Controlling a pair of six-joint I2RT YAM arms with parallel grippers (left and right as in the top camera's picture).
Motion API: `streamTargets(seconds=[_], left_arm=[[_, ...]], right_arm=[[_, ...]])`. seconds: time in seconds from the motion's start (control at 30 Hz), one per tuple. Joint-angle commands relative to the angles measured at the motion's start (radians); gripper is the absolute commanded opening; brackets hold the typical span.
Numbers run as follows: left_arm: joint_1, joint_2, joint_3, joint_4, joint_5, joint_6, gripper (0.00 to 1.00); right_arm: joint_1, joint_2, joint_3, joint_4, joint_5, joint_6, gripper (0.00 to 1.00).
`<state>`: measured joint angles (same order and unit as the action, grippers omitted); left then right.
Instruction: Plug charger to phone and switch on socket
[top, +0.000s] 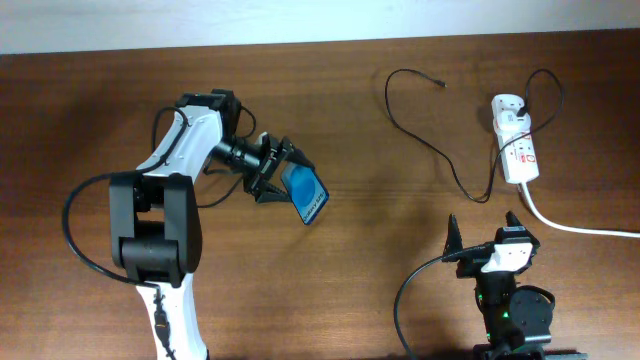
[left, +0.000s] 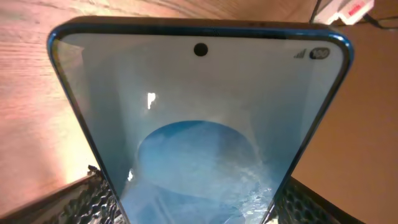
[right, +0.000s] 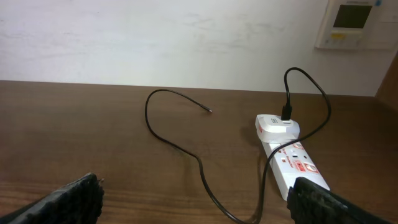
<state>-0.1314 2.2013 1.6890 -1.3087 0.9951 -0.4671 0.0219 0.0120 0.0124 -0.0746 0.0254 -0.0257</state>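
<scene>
I see left arm folded at elbow, wrist stretched sideways. Left gripper clamped on phone; phone tilted, sticking out past fingertips, blue screen filling wrist view. Right arm tucked low, right gripper pointing forward, fingers spread wide, gripping nothing. Socket ahead of it, slightly right. Charger cable loops ahead, loose tip farther ahead, adapter plugged into socket's far end.

The blue-screened phone hung tilted, clamped in the left gripper. The charger, a thin black cable, lay looped, plug tip free, its white end apparently seated in the red-marked socket
</scene>
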Motion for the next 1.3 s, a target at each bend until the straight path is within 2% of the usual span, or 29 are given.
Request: streamTargets(seconds=[0.0, 0.47, 0.5, 0.57, 0.6, 0.63, 0.67, 0.73, 0.8, 0.83, 0.87, 0.9, 0.93, 1.0, 1.1, 1.2, 1.27], left_arm=[[0.002, 0.004, 0.023, -0.033, 0.067, 0.065, 0.58], [0.002, 0.004, 0.023, -0.063, 0.064, 0.080, 0.59], [0.002, 0.004, 0.023, -0.063, 0.064, 0.079, 0.59], [0.002, 0.004, 0.023, -0.066, 0.068, 0.079, 0.59], [0.002, 0.004, 0.023, -0.066, 0.068, 0.079, 0.59], [0.002, 0.004, 0.023, -0.066, 0.084, 0.079, 0.60], [0.002, 0.004, 0.023, -0.066, 0.086, 0.079, 0.59], [0.002, 0.004, 0.023, -0.066, 0.090, 0.079, 0.59], [0.002, 0.004, 0.023, -0.069, 0.110, 0.079, 0.59], [0.002, 0.004, 0.023, -0.070, 0.120, 0.079, 0.59], [0.002, 0.004, 0.023, -0.070, 0.120, 0.079, 0.59], [0.002, 0.004, 0.023, -0.070, 0.124, 0.079, 0.59], [0.002, 0.004, 0.023, -0.072, 0.129, 0.079, 0.59], [0.002, 0.004, 0.023, -0.089, 0.138, 0.079, 0.59], [0.002, 0.004, 0.023, -0.092, 0.142, 0.072, 0.59], [0.002, 0.004, 0.023, -0.092, 0.142, 0.072, 0.60], [0.002, 0.004, 0.023, -0.091, 0.142, 0.072, 0.61]], right_arm=[[-0.002, -0.005, -0.007, -0.004, 0.011, 0.007, 0.98], [-0.002, -0.005, -0.007, -0.003, 0.010, 0.008, 0.98], [-0.002, -0.005, -0.007, 0.039, -0.048, 0.008, 0.98], [-0.002, -0.005, -0.007, 0.045, -0.342, 0.008, 0.98], [-0.002, -0.005, -0.007, 0.045, -0.565, 0.098, 0.98], [-0.002, -0.005, -0.007, 0.030, -0.711, 0.261, 0.98], [-0.002, -0.005, -0.007, 0.041, -0.721, 0.441, 0.98], [-0.002, -0.005, -0.007, 0.181, -0.705, 0.614, 0.98], [-0.002, -0.005, -0.007, 0.242, -0.633, 0.770, 0.98], [-0.002, -0.003, -0.007, 0.240, -0.617, 0.807, 0.98], [-0.002, 0.018, -0.006, 0.217, -0.600, 0.929, 0.98], [-0.002, 0.044, 0.002, 0.205, -0.600, 0.980, 0.98], [-0.002, 0.081, 0.026, 0.176, -0.600, 0.985, 0.98], [-0.002, 0.200, 0.153, -0.005, -0.573, 0.980, 0.98], [0.007, 0.483, 0.439, -0.301, -0.535, 0.889, 0.98], [0.063, 0.650, 0.505, -0.128, -0.752, 0.898, 0.98], [0.133, 0.782, 0.505, 0.000, -0.669, 0.781, 0.99]])
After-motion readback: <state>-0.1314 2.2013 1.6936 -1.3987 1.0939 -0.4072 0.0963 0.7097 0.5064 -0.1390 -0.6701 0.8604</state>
